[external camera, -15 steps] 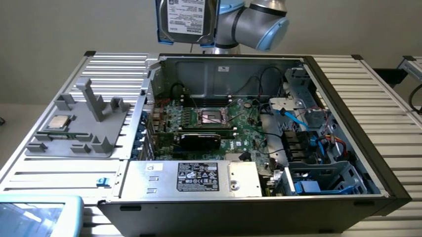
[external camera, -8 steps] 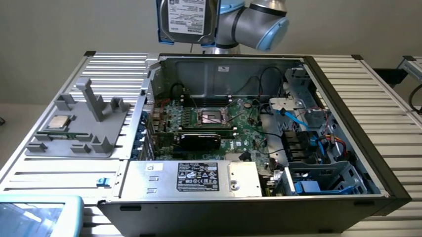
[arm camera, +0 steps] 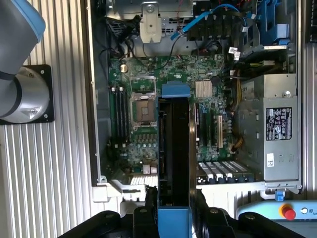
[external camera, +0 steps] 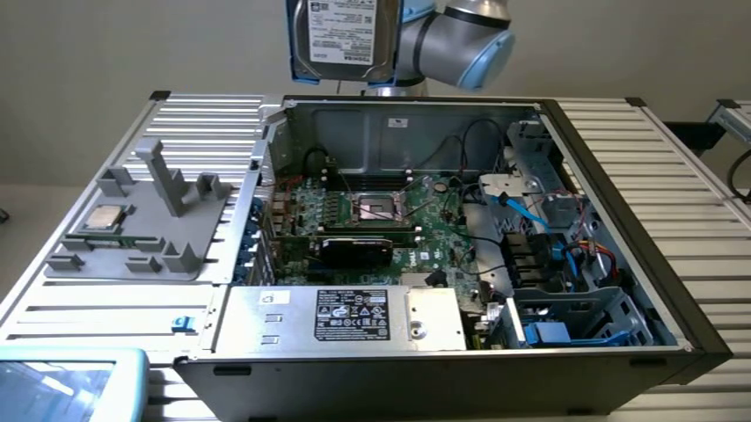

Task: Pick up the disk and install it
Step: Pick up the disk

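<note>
Holds the disk (external camera: 344, 40) above the computer case (external camera: 399, 132), label facing the exterior view; in wrist view edge-on, clamped between gripper (arm camera: 174, 201) fingers (arm camera: 150, 197).

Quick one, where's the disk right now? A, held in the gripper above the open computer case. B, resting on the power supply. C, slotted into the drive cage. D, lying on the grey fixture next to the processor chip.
A: the disk hangs above the open computer case in the exterior view, and the wrist view shows it clamped edge-on in the gripper.
</note>
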Controlling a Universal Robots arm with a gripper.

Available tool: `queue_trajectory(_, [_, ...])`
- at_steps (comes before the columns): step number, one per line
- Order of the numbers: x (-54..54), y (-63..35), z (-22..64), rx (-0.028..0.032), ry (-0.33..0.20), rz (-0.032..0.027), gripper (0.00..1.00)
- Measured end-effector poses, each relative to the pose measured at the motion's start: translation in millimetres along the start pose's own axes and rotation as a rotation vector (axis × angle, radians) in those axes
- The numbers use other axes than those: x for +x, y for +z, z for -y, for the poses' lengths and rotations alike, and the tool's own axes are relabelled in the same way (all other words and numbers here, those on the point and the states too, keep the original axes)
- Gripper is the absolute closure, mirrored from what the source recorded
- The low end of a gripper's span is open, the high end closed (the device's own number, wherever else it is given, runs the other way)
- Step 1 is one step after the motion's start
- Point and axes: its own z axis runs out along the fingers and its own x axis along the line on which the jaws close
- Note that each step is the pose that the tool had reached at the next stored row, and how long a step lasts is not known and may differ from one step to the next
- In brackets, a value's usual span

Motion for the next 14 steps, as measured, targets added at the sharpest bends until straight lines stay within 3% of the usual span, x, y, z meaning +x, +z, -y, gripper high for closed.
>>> queue_trajectory(14, [-32.2, -1.3, -45.8, 0.0000, 0.000, -0.0010, 0.63])
